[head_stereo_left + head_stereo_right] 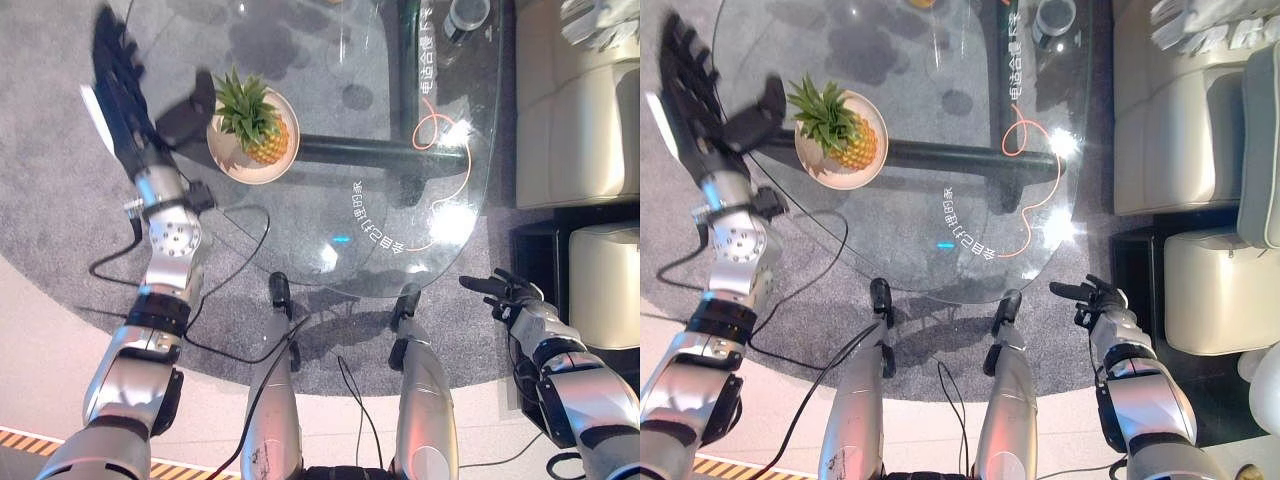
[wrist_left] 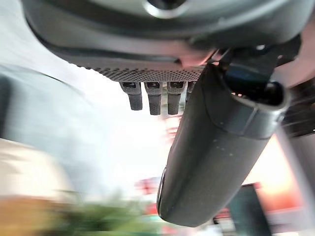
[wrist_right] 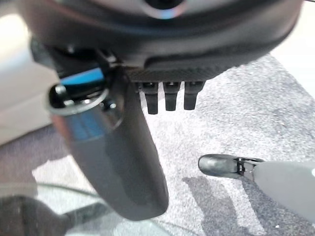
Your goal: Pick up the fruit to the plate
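1 pineapple (image 1: pixel 262 128) on plate (image 1: pixel 232 160), left robot hand (image 1: pixel 122 85) open beside it

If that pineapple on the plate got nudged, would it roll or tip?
The pineapple stands upright in the plate, so it would more likely tip than roll. The plate's raised rim would probably stop it rolling off. Its spiky crown looks awkward to grip.
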Robot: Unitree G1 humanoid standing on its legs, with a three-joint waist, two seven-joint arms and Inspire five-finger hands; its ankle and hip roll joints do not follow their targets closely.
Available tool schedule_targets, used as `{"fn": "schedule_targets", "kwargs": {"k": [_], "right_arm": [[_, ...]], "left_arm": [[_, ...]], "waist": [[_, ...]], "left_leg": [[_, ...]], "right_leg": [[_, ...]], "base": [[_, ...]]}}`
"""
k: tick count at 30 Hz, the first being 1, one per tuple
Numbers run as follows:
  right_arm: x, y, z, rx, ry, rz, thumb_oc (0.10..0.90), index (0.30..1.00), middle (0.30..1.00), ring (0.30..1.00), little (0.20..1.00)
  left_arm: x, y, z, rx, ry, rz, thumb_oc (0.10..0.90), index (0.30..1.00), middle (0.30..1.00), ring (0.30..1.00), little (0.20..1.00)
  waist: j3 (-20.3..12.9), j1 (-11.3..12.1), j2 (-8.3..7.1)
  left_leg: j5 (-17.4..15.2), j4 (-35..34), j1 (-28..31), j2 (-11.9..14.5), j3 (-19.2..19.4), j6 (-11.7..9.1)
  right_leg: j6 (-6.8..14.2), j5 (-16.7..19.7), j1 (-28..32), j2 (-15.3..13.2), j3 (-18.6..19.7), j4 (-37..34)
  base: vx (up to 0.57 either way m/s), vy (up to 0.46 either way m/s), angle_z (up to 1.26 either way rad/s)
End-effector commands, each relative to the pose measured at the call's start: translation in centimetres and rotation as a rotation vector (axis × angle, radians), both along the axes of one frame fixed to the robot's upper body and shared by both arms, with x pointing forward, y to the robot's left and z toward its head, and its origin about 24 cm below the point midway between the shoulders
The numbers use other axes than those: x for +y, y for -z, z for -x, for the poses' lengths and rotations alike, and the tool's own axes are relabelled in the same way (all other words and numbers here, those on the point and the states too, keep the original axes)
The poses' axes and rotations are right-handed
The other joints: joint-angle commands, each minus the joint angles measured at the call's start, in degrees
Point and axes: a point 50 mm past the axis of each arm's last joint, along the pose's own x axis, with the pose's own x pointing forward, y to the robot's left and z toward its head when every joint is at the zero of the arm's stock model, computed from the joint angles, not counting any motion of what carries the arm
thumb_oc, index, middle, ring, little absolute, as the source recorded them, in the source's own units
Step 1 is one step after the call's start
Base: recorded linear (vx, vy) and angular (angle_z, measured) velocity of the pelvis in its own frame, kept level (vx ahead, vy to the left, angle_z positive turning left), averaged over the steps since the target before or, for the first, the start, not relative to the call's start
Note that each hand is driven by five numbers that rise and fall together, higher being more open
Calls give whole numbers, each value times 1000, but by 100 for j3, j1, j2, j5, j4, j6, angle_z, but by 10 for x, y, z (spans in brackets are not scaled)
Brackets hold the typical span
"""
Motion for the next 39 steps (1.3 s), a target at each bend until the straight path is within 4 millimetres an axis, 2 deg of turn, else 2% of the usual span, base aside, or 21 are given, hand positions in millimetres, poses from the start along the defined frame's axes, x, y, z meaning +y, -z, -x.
{"fn": "schedule_targets", "kwargs": {"k": [1, 2, 3, 4, 5, 6, 10, 12, 18, 23, 29, 39], "right_arm": [[-25, 13, 27, 65, 62, 82, 800, 900, 900, 900, 900], [-25, 21, 34, 93, 52, 96, 800, 900, 900, 900, 900], [-24, 23, 36, 100, 47, 101, 800, 900, 900, 900, 900], [-22, 34, 45, 129, 34, 119, 800, 900, 900, 900, 900], [-21, 39, 50, 146, 29, 127, 800, 900, 900, 900, 900], [-18, 49, 59, 179, 19, 141, 800, 900, 900, 900, 900], [-15, 76, 93, 288, -13, 170, 800, 900, 900, 900, 900], [-14, 88, 111, 340, -31, 179, 800, 900, 900, 900, 900], [-3, 119, 161, 509, -88, 169, 800, 900, 900, 900, 900], [8, 137, 193, 623, -109, 129, 800, 900, 900, 900, 900], [16, 148, 219, 757, -158, 110, 800, 900, 900, 900, 900], [21, 153, 232, 831, -198, 106, 800, 900, 900, 900, 900]], "left_arm": [[29, -9, 6, -16, -76, -26, 800, 900, 900, 900, 900], [41, 18, 9, 99, -110, -24, 800, 900, 900, 900, 900], [45, 26, 10, 140, -121, -18, 800, 900, 900, 900, 900], [55, 56, 18, 272, -136, -3, 800, 900, 900, 900, 900], [59, 72, 23, 327, -143, -1, 800, 900, 900, 900, 900], [64, 100, 34, 435, -140, 17, 800, 900, 900, 900, 900], [68, 177, 77, 733, -101, 40, 800, 900, 900, 900, 900], [66, 204, 97, 851, -61, 45, 800, 900, 900, 900, 900], [52, 263, 151, 1140, 56, 126, 800, 900, 900, 900, 900], [39, 295, 191, 1353, 144, 148, 800, 900, 900, 900, 900], [25, 318, 223, 1564, 233, 169, 800, 900, 900, 900, 900], [21, 325, 237, 1656, 284, 169, 800, 900, 900, 900, 900]], "waist": [[-143, 101, 21], [-143, 79, 41], [-143, 64, 40], [-144, 44, 67], [-173, 34, 80], [-260, 17, 96], [-568, -31, 127], [-718, -68, 142], [-1218, -165, 127], [-1649, -207, 118], [-2027, -244, 129], [-2262, -294, 128]], "left_leg": [[-782, 606, 126, 92, -383, -255], [-801, 552, 348, 119, -330, -262], [-759, 514, 393, 115, -314, -255], [-769, 424, 645, 140, -248, -258], [-758, 375, 748, 145, -214, -257], [-740, 275, 913, 149, -159, -258], [-701, -34, 1398, 122, -52, -245], [-677, -160, 1623, 114, -12, -242], [-581, -433, 2264, 123, 116, -227], [-504, -774, 2838, 158, 290, -234], [-463, -974, 3211, 257, 408, -286], [-496, -974, 3421, 407, 534, -371]], "right_leg": [[305, -43, 287, -277, -43, -220], [307, -85, 504, -255, -33, -252], [298, -55, 555, -255, -34, -290], [296, -91, 797, -232, -37, -350], [295, -90, 896, -230, -37, -391], [293, -85, 1061, -224, -40, -482], [270, -55, 1566, -182, -35, -794], [247, -41, 1796, -158, -17, -917], [240, 57, 2430, -139, 3, -1182], [312, 118, 2932, -138, -65, -1379], [346, 152, 3346, -105, -180, -1573], [338, 122, 3653, -66, -319, -1722]], "base": [[44, 60, -3], [33, 69, 0], [85, 98, -3], [71, 85, -4], [132, 112, -11], [124, 96, -9], [140, 83, -9], [139, 75, -1], [168, 37, -1], [180, 3, -7], [120, -2, 1], [31, -7, 0]]}}
